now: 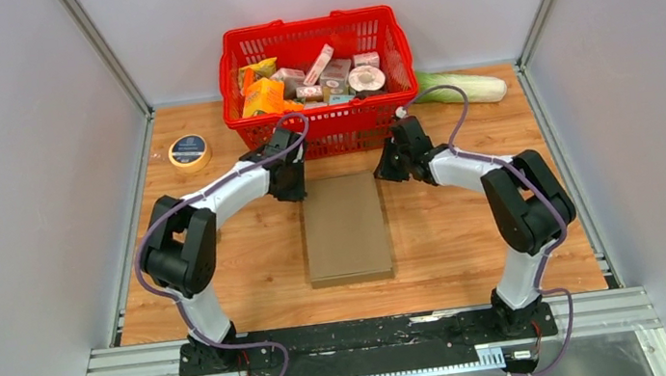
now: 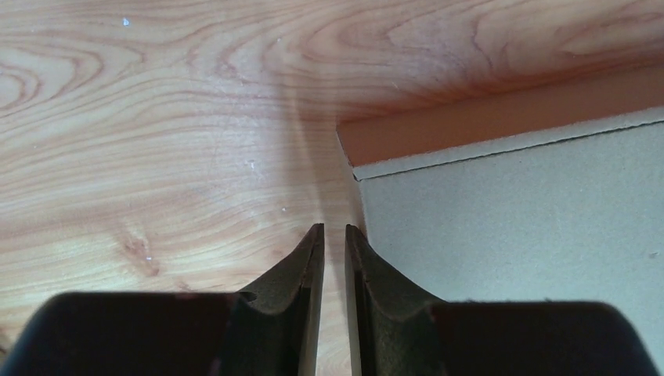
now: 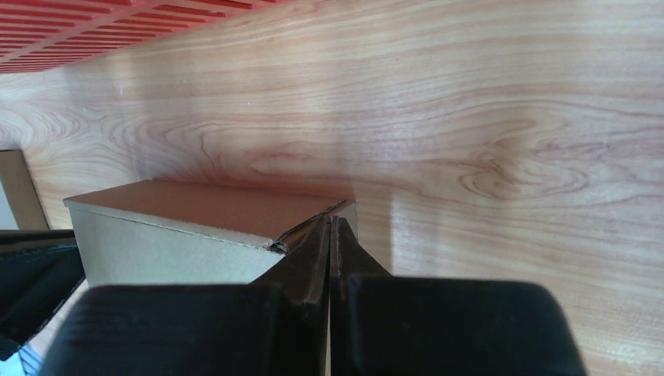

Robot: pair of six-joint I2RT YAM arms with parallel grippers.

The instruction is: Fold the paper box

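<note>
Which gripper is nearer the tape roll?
Left. The left gripper sits at the far-left corner of the cardboard box, toward the tape roll; the right gripper is at its far-right corner.

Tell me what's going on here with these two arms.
Two robot arms are working on a flat brown box lying on the table, one arm at each far corner. The right gripper has its jaws shut right at the box's corner, though it is unclear whether any cardboard is pinched between them. The left gripper sits low beside the other corner, jaws a narrow gap apart with nothing between them. The box is already folded up.
</note>
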